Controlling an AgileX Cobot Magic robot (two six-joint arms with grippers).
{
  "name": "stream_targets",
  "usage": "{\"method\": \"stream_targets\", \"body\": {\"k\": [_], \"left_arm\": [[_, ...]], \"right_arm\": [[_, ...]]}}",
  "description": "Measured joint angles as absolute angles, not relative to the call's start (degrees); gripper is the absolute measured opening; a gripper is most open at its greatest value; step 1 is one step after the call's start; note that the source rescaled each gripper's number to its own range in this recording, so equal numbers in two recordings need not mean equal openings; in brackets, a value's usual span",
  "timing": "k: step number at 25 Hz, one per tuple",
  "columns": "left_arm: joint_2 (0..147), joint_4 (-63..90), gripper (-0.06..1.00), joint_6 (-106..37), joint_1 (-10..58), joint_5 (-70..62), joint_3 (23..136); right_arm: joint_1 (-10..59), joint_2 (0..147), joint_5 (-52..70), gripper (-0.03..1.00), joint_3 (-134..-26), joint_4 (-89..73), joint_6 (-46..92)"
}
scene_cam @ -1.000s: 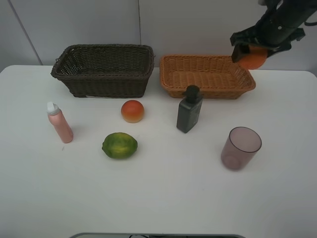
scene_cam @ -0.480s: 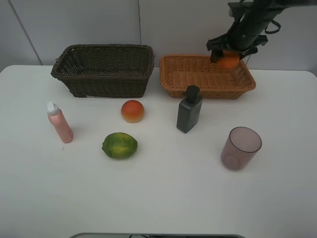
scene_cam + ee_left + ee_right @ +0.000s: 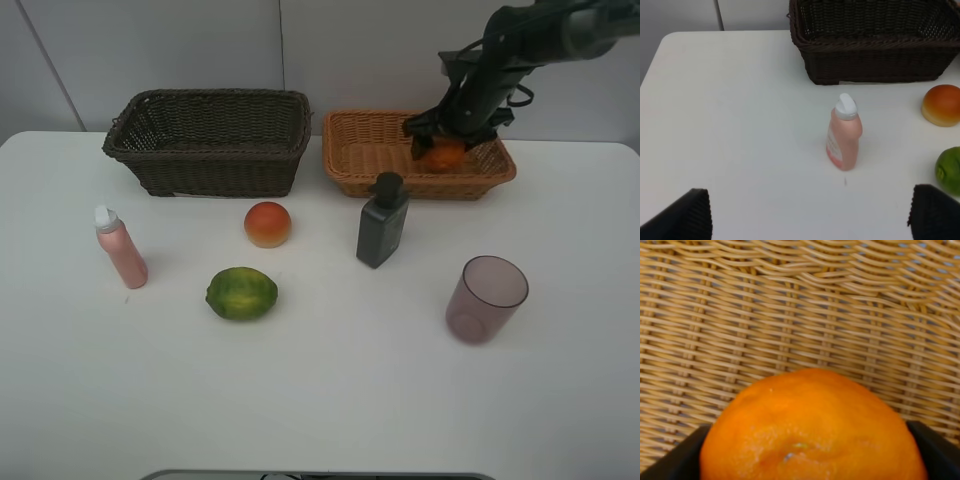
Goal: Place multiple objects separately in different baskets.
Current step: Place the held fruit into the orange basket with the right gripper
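Note:
My right gripper (image 3: pixel 443 148) is shut on the orange mandarin (image 3: pixel 446 155), low inside the light tan basket (image 3: pixel 360 150) towards its right end. In the right wrist view the mandarin (image 3: pixel 810 425) fills the space between the dark fingertips (image 3: pixel 670 462), just over the weave (image 3: pixel 790 305). My left gripper (image 3: pixel 810 220) stands open over the table, short of the pink white-capped bottle (image 3: pixel 844 135); the left arm does not show in the high view. The dark brown basket (image 3: pixel 215 170) has nothing in it.
On the table stand the pink bottle (image 3: pixel 121 248), the red-orange fruit (image 3: pixel 267 223), the green fruit (image 3: pixel 241 293), the dark grey pump bottle (image 3: pixel 382 222) just in front of the tan basket, and the purple cup (image 3: pixel 485 298).
My right gripper has carried the mandarin leftward and down, from above the tan basket's right rim to low inside the basket. Nothing else has moved.

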State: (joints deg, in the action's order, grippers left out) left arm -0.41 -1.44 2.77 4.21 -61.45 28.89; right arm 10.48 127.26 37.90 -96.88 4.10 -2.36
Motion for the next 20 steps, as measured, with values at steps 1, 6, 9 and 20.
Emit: {"method": "stream_targets", "body": {"k": [1,6,9,20], "left_arm": [[-0.41,-1.44,1.0,2.77,4.21,-61.45,28.89],[-0.41,-1.44,1.0,2.77,4.21,-61.45,28.89],[-0.41,-1.44,1.0,2.77,4.21,-61.45,28.89],[-0.41,-1.44,1.0,2.77,4.21,-61.45,28.89]], "right_arm": [[10.48,127.26,37.84,0.91,-96.88,4.1,-2.36],[10.48,127.26,37.64,0.98,-97.11,4.1,-2.36],[10.48,127.26,37.53,1.0,-97.17,4.1,-2.36],[10.48,124.58,38.59,1.0,-97.17,4.1,-2.36]]}}
